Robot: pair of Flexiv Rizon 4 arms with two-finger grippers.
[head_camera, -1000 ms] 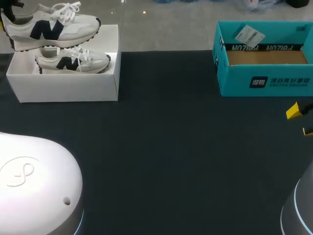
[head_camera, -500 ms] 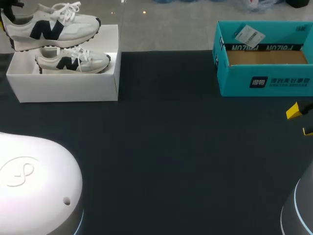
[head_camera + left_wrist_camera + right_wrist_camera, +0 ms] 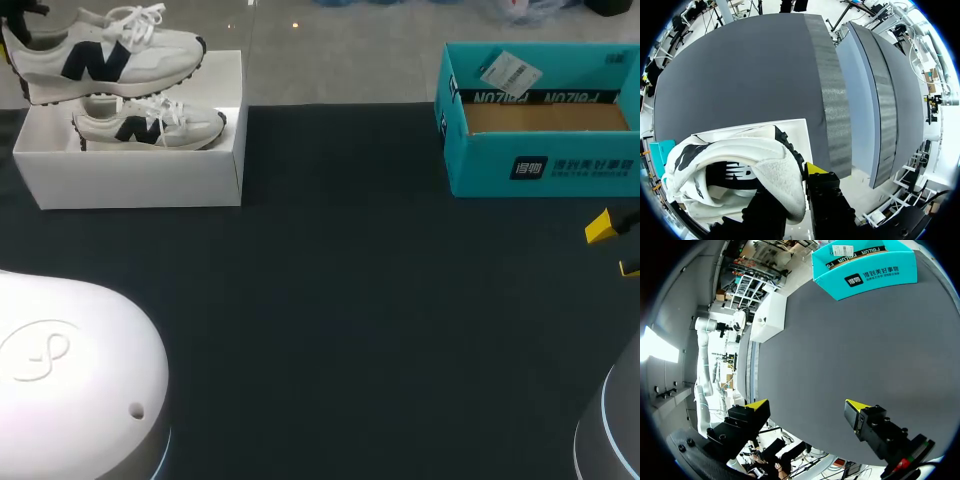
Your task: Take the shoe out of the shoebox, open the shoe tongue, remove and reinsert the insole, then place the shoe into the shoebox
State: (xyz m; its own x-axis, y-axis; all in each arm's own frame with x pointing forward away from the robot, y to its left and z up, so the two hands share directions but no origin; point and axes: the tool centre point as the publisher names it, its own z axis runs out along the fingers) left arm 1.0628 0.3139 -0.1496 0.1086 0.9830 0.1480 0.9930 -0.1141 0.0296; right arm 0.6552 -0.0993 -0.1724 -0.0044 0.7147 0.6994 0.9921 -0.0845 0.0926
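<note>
A white sneaker with a dark logo (image 3: 110, 52) hangs just above the open white shoebox (image 3: 130, 175) at the table's far left. My left gripper (image 3: 790, 175) is shut on its heel (image 3: 775, 170); one yellow tip shows beside the heel, the other is hidden behind it. A second matching sneaker (image 3: 150, 125) lies inside the box, under the held one. Over the table's right edge my right gripper (image 3: 615, 248) stands wide open with nothing between its fingers (image 3: 807, 407), far from both shoes.
A teal cardboard box (image 3: 540, 165) with a brown floor and a white label stands open at the far right, also ahead of the right gripper (image 3: 865, 270). Dark table cloth (image 3: 330, 300) spreads between the two boxes. My arms' pale bases fill the near corners.
</note>
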